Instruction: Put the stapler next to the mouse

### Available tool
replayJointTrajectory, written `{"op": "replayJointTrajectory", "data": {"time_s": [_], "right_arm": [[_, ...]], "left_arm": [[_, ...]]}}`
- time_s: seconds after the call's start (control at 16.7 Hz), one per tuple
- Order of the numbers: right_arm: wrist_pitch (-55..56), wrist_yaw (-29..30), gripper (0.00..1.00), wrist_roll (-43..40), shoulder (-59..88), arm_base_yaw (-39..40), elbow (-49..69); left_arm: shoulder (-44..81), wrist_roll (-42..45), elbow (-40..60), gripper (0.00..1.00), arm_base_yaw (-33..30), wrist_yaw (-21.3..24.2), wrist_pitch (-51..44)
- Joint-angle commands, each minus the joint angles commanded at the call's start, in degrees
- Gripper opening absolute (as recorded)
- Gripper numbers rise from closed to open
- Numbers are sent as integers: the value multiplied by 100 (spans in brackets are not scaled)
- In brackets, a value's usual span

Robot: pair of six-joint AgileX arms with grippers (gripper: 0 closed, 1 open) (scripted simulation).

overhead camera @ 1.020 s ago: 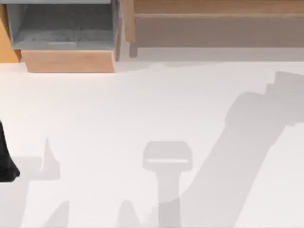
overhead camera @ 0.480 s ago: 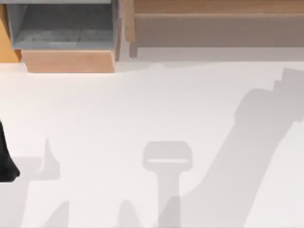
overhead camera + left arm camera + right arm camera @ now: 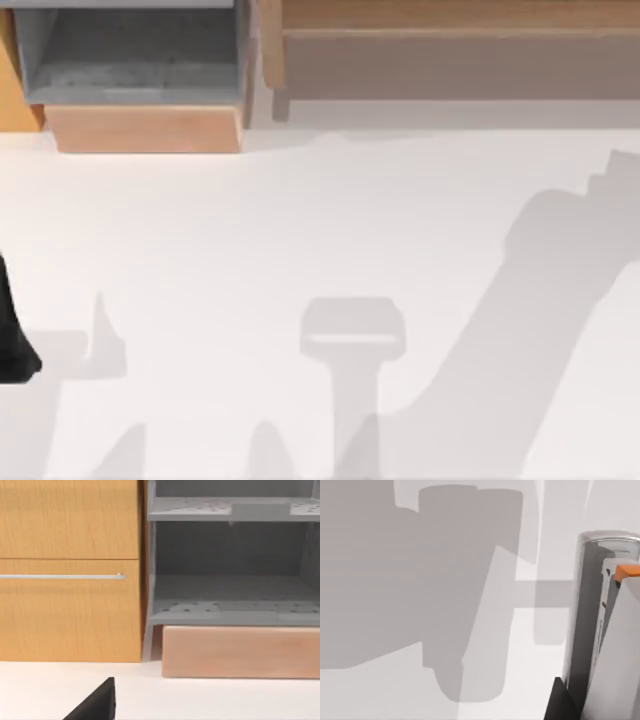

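1 stapler (image 3: pixel 600 630) counted, silver-grey with 1 orange insert (image 3: pixel 627 571) near its far end. It sits right in front of the right wrist camera, just beside the dark tip of the right gripper (image 3: pixel 560 702). Long axis runs away from that camera, rounded end farthest out, roughly in line with the gripper. Which way it points across the table: cannot tell. Held or only close: cannot tell, and the right gripper's state is likewise unreadable. White table (image 3: pixel 485 680) lies beyond it, crossed by broad grey shadows.

Top view: the white table carries 1 wide slanted arm shadow (image 3: pixel 520 330) on its right half and 1 T-shaped shadow (image 3: pixel 352 345) near the middle. Left arm (image 3: pixel 10 335) shows as 1 black sliver at the table's left edge, parked.

Along the far edge sit 1 grey open compartment (image 3: pixel 130 50) at the left with 1 light wood block (image 3: pixel 145 128) in front of it, and 1 long wooden unit (image 3: pixel 450 50) to the right.

Left wrist view: 1 black wedge of the left gripper (image 3: pixel 95 707), state cannot tell, over the table near the furniture. Facing it are 1 orange-wood cabinet front (image 3: pixel 70 620) with 1 thin metal handle (image 3: pixel 62 576), and beside that the grey shelf unit (image 3: pixel 230 595), 2 levels counted.
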Motion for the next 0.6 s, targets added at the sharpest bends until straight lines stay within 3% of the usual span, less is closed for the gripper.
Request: {"op": "replayJointTrajectory", "data": {"time_s": [0.6], "right_arm": [[-88, 125, 0, -8, -25, -23, -285]], "left_arm": [[0, 0, 0, 100, 0, 0, 0]]}}
